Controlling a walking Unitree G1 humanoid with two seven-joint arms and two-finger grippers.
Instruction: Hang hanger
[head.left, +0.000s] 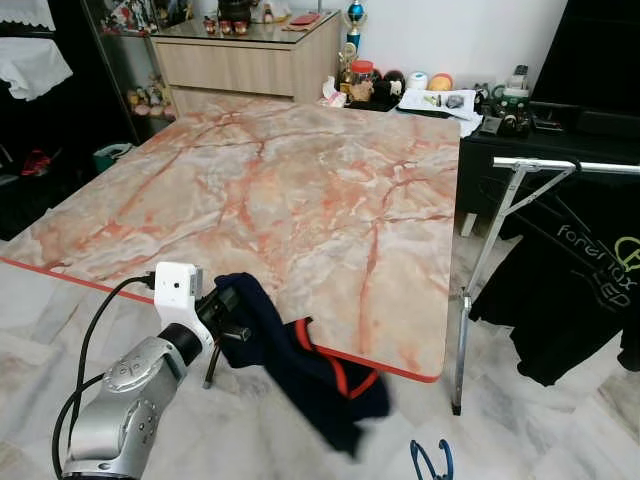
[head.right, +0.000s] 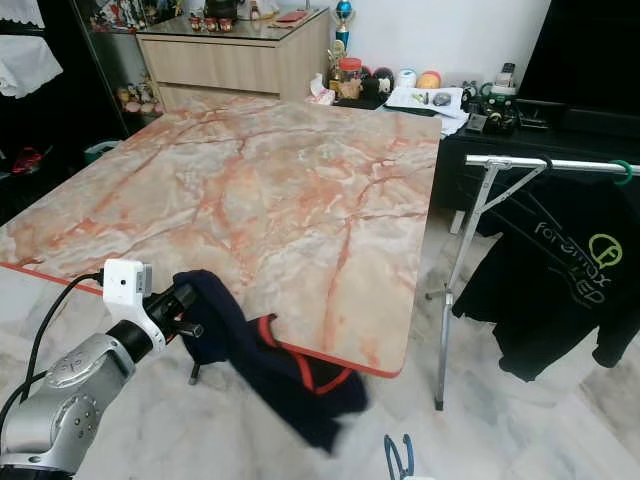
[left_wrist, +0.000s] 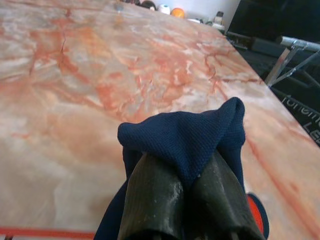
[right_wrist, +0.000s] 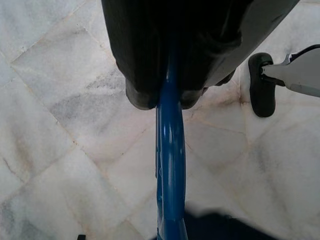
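My left gripper (head.left: 228, 318), lower left of the head view, is closed on the dark navy knit garment with red trim (head.left: 310, 375). The cloth bunches over both black fingers (left_wrist: 150, 200) and hangs down right of them, off the near edge of the pink-veined marble-pattern table (head.left: 300, 190). My right gripper (right_wrist: 167, 102) is clamped on the blue plastic hanger (right_wrist: 170, 165); the bar runs straight out from between the fingers over white marble floor tiles (right_wrist: 60, 125). The hanger's tip (head.left: 431, 460) shows at the bottom edge. A silver metal clothes rack (head.left: 520, 165) stands at the right.
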